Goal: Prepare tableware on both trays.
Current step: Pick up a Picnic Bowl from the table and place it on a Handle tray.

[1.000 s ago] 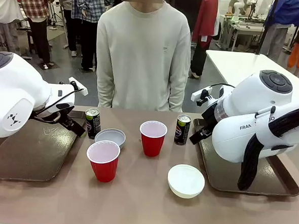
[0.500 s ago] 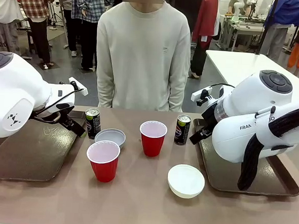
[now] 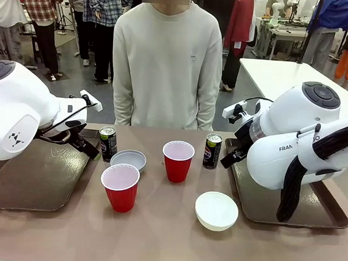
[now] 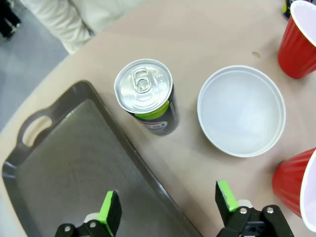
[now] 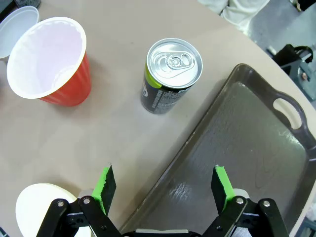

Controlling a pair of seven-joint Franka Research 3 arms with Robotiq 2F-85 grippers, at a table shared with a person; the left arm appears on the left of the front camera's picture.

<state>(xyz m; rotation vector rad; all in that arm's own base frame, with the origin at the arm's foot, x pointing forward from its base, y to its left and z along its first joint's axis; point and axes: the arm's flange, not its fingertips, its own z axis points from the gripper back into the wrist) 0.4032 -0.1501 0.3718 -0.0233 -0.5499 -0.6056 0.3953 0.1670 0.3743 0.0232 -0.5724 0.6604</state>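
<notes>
Left gripper point(image 4: 168, 211) agape over tray point(image 4: 64, 168) rim

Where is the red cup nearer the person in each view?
Front view: the far cup stands in the middle.
Left wrist view: far cup in the top right corner, cut off.
Right wrist view: far cup at upper left.
Shared landmark: the grey bowl near it.
</notes>
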